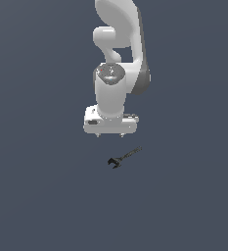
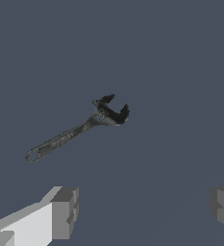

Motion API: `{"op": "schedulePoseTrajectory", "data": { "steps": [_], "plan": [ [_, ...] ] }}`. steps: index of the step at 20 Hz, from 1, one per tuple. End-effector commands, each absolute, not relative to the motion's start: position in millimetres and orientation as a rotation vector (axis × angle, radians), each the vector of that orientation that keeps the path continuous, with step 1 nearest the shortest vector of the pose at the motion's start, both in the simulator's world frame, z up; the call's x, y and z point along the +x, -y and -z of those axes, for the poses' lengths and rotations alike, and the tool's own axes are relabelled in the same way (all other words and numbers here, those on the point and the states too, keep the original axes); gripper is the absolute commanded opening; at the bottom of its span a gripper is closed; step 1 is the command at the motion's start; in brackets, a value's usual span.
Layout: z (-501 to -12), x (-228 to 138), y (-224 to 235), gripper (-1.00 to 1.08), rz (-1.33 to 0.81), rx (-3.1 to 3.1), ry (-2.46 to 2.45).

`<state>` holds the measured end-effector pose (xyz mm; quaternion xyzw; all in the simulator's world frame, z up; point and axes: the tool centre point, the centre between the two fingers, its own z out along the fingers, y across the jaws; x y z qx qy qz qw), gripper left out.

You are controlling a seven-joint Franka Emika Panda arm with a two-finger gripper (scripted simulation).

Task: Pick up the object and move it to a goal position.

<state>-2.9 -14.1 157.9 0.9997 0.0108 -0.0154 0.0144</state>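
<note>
The object is a small, thin, black-grey wrench (image 1: pixel 124 158) with a forked open jaw at one end. It lies flat on the dark grey floor, just in front of the arm in the exterior view. In the wrist view the wrench (image 2: pixel 77 129) lies slanted, its forked jaw at one end and a small hole at the other. My gripper (image 1: pixel 110 135) hangs above the floor, behind the wrench and apart from it. It is open and empty. In the wrist view my gripper (image 2: pixel 142 211) shows two grey fingertips (image 2: pixel 65 211) wide apart, with the wrench beyond them.
The white arm (image 1: pixel 118 59) rises behind the gripper in the exterior view. The floor (image 1: pixel 37 196) is a plain dark grey surface with nothing else on it in view.
</note>
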Motion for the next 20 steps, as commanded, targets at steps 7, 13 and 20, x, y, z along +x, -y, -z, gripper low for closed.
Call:
{"op": "schedulePoseTrajectory", "data": {
  "steps": [7, 13, 20],
  "plan": [
    [-153.6, -0.9, 10.4, 1.00, 0.046, 3.114, 0.046],
    [-146.3, 2.4, 4.2, 1.00, 0.042, 3.114, 0.180],
    [-133.2, 7.9, -6.8, 1.00, 0.036, 3.096, 0.420]
  ]
}}
